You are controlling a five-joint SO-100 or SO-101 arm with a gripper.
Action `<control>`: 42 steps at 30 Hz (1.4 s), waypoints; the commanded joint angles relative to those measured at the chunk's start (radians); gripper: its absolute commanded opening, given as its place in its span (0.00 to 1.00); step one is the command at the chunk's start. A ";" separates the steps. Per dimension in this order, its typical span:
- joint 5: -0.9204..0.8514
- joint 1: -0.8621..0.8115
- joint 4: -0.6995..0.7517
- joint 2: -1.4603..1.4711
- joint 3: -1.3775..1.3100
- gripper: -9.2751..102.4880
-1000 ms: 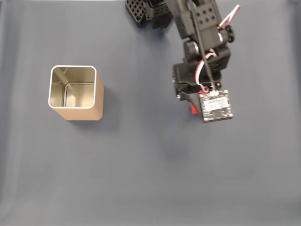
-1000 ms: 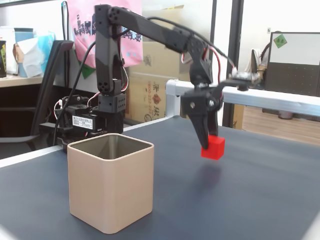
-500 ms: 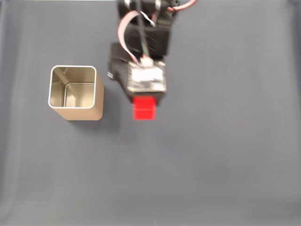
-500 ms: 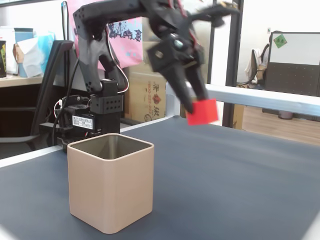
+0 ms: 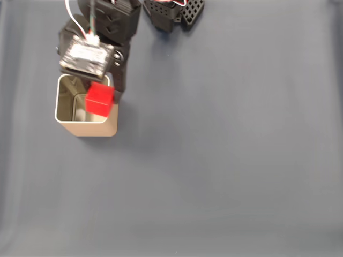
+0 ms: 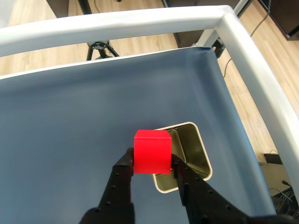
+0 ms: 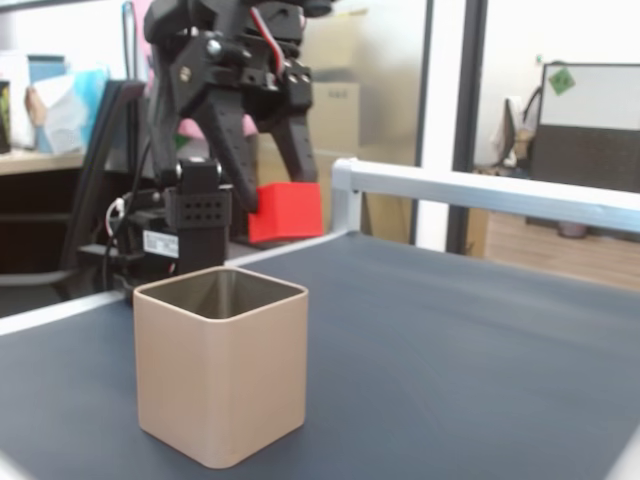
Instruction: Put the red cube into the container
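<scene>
Wrist view, cube: the red cube [image 6: 152, 151] is pinched between the two fingers of the claw [image 6: 153, 164], carried in the air and not resting on anything.
Claw state: pressed against opposite faces of the cube; the grip is judged firm, with the cube sitting level.
Container: the container [image 6: 191, 149] is seen below and just ahead of the claw in the wrist view, its mouth open and upright; in a fixed view the cube [image 5: 99, 99] overlaps the rim [image 5: 83, 121] toward the opening's right side.
Height: in a fixed view the cube [image 7: 285, 211] is held well above the rim [image 7: 220, 295].
Table: the dark blue table [image 5: 225, 160] lies beneath the claw, bare around the container.
Step in hand: the carry is judged nearly done; release is not yet made.
Next move: centring over the opening, perhaps a slight lowering, then spreading of the fingers is called for.
</scene>
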State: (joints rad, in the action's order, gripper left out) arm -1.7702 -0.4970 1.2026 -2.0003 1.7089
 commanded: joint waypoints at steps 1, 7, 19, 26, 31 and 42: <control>-0.018 -0.040 -0.009 -0.005 -0.055 0.08; -0.040 -0.114 -0.058 0.044 -0.055 0.08; -0.023 -0.152 -0.098 0.095 0.000 0.08; -0.017 -0.143 -0.098 0.089 0.032 0.08; 0.002 -0.143 -0.095 0.083 0.040 0.17; 0.032 -0.144 -0.069 0.060 0.044 0.39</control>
State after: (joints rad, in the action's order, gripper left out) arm -1.7349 -0.6381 1.1229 -1.9021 1.7671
